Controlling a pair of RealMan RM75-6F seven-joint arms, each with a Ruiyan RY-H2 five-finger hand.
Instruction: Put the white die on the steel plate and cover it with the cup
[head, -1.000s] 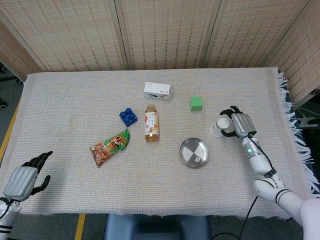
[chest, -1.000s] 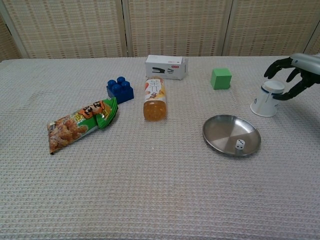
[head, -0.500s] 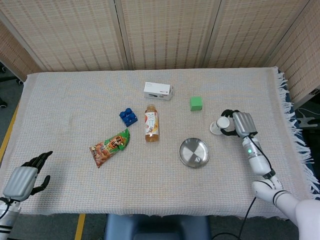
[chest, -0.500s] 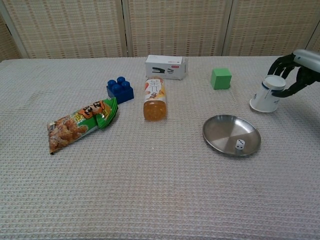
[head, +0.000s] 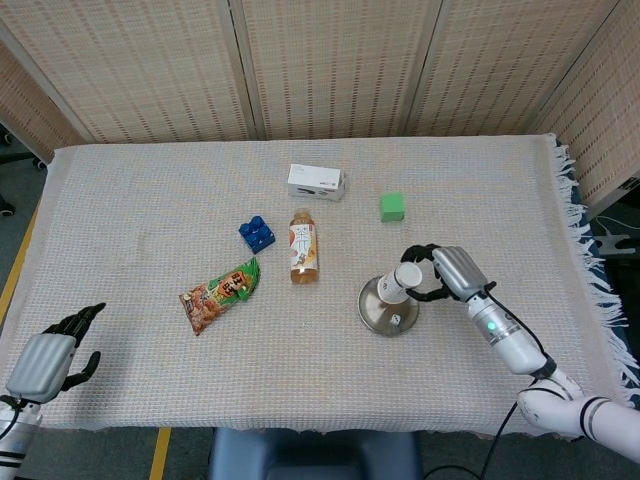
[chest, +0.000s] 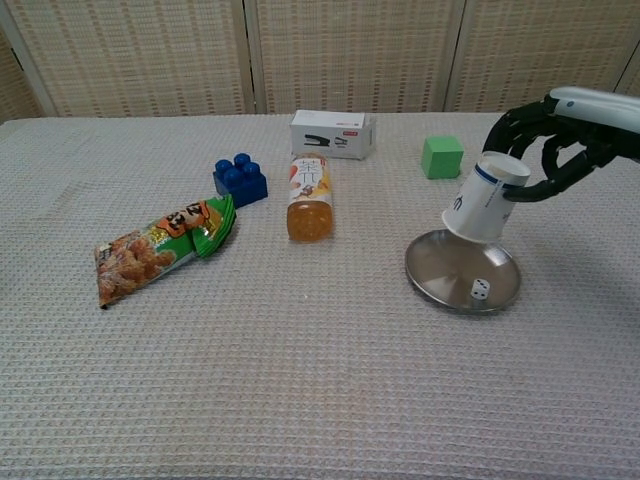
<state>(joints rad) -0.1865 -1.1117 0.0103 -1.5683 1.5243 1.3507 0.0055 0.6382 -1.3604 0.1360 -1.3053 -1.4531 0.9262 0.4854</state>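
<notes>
The white die (chest: 480, 290) lies on the steel plate (chest: 436, 276), near its front right rim. In the head view the die (head: 397, 320) shows as a small white speck on the plate (head: 378, 315). My right hand (chest: 553, 141) grips a white paper cup (chest: 484, 198) upside down and tilted, held just above the plate's back half. The head view shows the same hand (head: 448, 271) and cup (head: 399, 282) over the plate. My left hand (head: 50, 356) hovers open above the table's front left corner, holding nothing.
A green cube (chest: 442, 157) and a white stapler box (chest: 329, 134) sit at the back. An orange drink bottle (chest: 309, 196) lies left of the plate, with a blue brick (chest: 239, 179) and a snack bag (chest: 165, 245) further left.
My right hand closed on the cup, lifted it off the cloth and carried it left, over the plate. The die and my left hand have not moved.
</notes>
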